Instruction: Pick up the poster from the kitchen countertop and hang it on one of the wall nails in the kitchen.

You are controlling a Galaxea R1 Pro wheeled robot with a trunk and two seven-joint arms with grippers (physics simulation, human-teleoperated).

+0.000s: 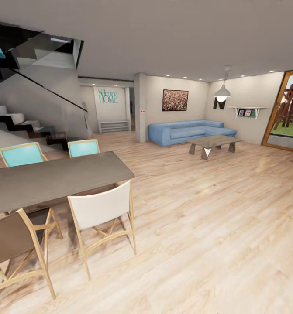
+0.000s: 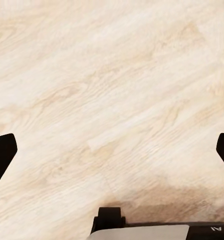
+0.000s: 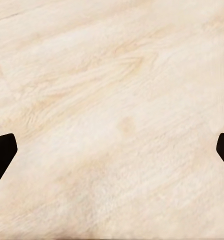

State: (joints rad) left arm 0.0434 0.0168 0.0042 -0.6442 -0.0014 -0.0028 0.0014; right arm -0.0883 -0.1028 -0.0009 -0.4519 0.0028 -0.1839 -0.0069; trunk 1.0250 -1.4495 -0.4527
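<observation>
Teal block letters [image 1: 108, 96] on the pale far wall beyond the staircase spell "HOME" in the head view; a thinner line of lettering above that word is too small to read. No other text is legible, apart from "AI" on the dark robot part in the left wrist view.

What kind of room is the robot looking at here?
It looks like an open-plan home living and dining area: a blue sofa with a coffee table, a dark dining table with chairs, and a staircase over a light wood floor.

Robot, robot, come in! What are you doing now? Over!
Both tools open, empty, over wood floor. Looking into living room; dining table and chairs at left. Way ahead open.
</observation>
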